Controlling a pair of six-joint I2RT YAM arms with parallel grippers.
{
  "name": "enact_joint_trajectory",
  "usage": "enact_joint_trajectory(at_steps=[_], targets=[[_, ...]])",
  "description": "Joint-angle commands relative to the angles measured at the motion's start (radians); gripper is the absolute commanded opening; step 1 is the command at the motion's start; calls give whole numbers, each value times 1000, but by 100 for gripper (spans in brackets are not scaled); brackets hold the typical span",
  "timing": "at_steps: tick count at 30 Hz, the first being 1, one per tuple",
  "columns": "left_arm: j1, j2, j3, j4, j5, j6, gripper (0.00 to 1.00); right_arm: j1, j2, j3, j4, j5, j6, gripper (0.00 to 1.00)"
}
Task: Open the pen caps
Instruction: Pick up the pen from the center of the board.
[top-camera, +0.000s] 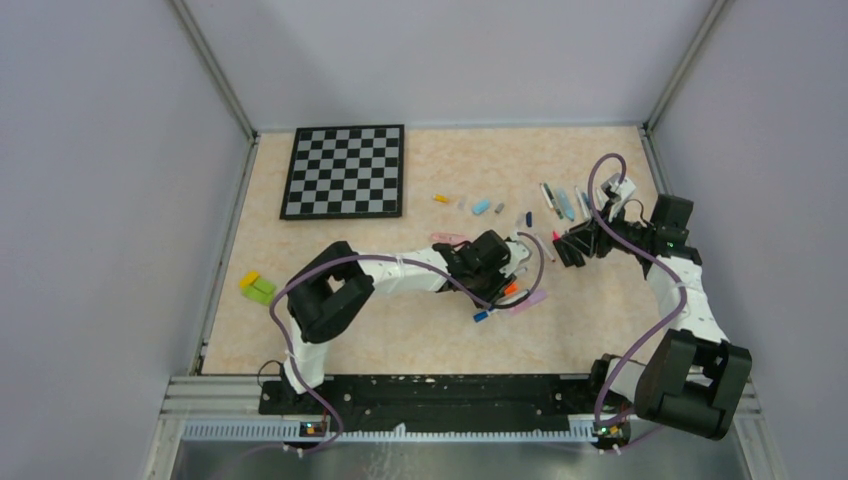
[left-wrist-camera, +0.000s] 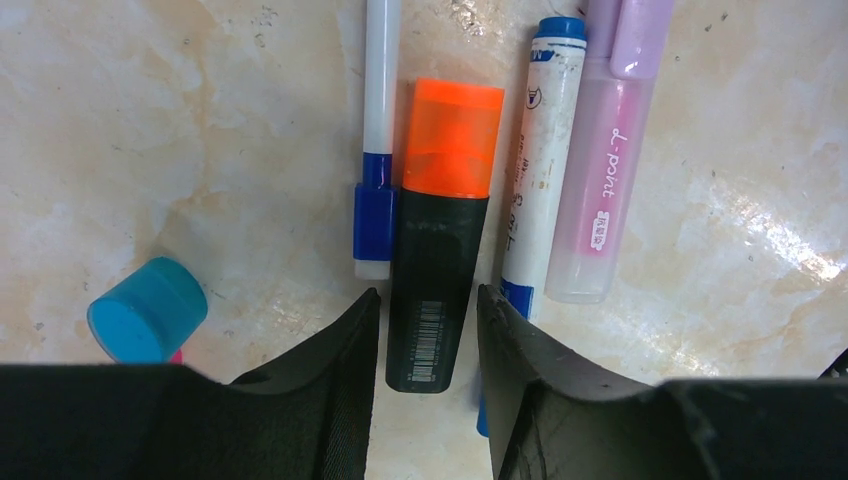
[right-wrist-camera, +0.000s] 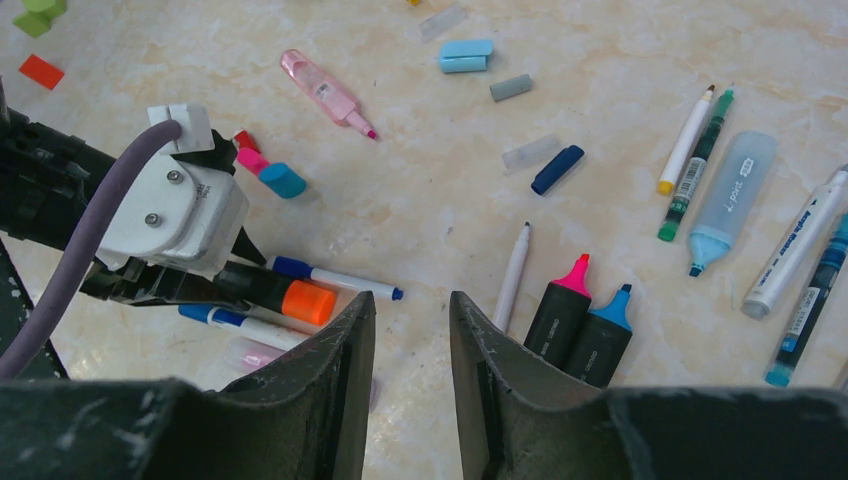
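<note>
Okay, so my left gripper (left-wrist-camera: 428, 295) is closing on the black barrel of the orange highlighter (left-wrist-camera: 435, 250), one finger on each side, while the pen is lying flat on the table (left-wrist-camera: 150, 120). Its orange cap (left-wrist-camera: 452, 140) is sticking out ahead of the fingers and isn't off yet. My right gripper (right-wrist-camera: 410, 300) is hovering well off to the right of it, jaws partly apart and holding nothing. To do this well, I'm thinking the right one should grab the cap alone and pull straight along the pen. The annoying bit is the crowding: a thin blue-capped pen (left-wrist-camera: 375, 215) is touching one side, with a white marker (left-wrist-camera: 540, 160) and a lilac highlighter (left-wrist-camera: 605, 180) on the other. A loose light-blue cap (left-wrist-camera: 148, 310) is sitting nearby.
</note>
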Motion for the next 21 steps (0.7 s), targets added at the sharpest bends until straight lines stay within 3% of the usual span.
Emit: enact_joint_trajectory(at_steps=[1, 6, 9, 14, 21], targets=[[-7, 23, 15, -29, -30, 10, 44, 0, 7, 8, 7, -30, -20, 33], [-13, 33, 18, -36, -44, 12, 41, 1, 7, 8, 6, -29, -21, 33], [-16, 35, 16, -43, -57, 11, 27, 1, 7, 8, 5, -29, -21, 32], [-21, 7, 5, -32, -60, -1, 18, 0, 7, 9, 4, -32, -22, 33], [-21, -152, -76, 129, -33, -70, 9, 1, 10, 9, -20, -67, -43, 32]])
